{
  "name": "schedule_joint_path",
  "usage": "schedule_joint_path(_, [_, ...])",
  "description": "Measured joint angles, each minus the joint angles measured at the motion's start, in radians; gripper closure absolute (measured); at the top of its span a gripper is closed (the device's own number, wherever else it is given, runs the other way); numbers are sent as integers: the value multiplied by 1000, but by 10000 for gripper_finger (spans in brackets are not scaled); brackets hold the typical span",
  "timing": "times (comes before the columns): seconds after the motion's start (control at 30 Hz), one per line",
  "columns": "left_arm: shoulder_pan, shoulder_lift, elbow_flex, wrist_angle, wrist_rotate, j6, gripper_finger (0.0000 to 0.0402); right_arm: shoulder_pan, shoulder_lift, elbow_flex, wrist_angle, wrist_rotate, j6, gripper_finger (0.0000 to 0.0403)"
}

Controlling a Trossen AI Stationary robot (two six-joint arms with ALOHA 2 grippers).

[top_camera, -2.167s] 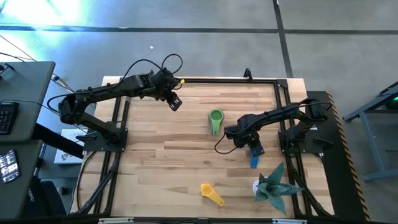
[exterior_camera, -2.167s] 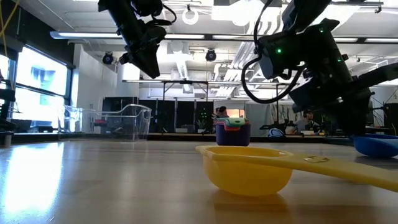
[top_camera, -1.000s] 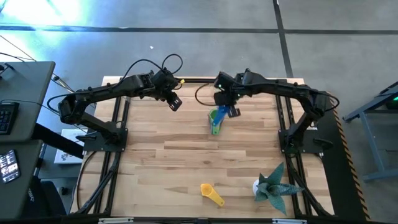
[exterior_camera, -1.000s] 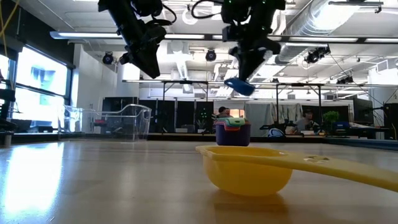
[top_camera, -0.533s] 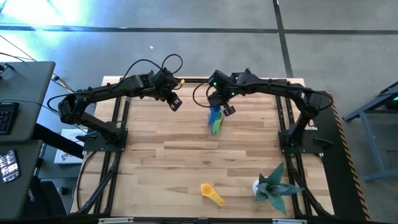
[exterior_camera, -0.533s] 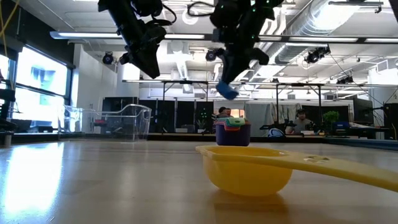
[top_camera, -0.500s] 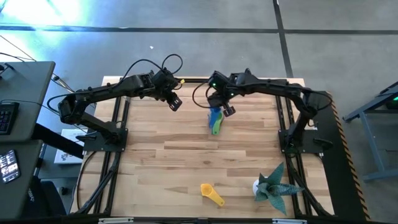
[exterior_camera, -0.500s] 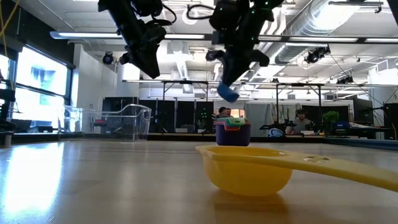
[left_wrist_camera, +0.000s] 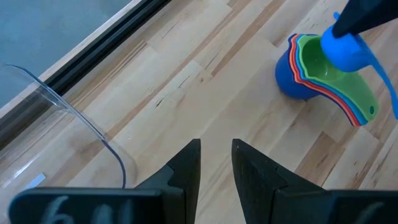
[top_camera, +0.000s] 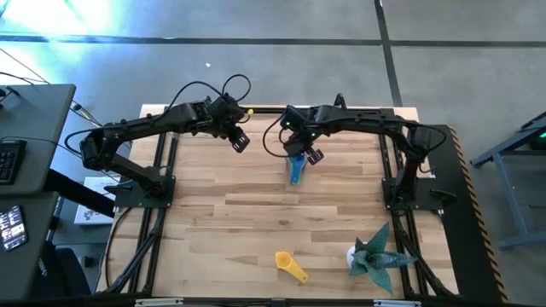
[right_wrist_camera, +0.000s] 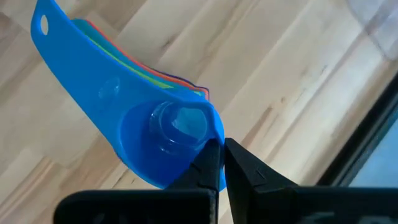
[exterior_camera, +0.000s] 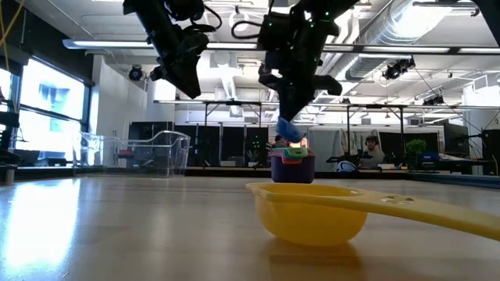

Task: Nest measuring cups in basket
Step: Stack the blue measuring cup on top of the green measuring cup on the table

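dark blue cup (top_camera: pixel 296 167) is gripped at its rim by the right gripper (top_camera: pixel 300 154), closed on it, directly above the nested stack (exterior_camera: pixel 291 166) at upper centre of the counter (top_camera: pixel 256 213); handle axis is aligned with the stack's handles. left gripper (top_camera: pixel 240 141), slightly parted and empty, is held farther off.

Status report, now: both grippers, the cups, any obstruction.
Right gripper shut on dark blue cup, just above the nested stack. Left gripper idle, raised. Yellow cup loose. Nothing obstructing.
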Motion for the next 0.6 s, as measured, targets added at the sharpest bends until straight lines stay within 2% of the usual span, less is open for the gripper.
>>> schedule_joint_path(0.4, [0,0,0,-1,0,1,322,0,49,0,-8,11,-7,403])
schedule_joint_path(0.6, [0,0,0,-1,0,1,322,4,49,0,-8,54,-21,403])
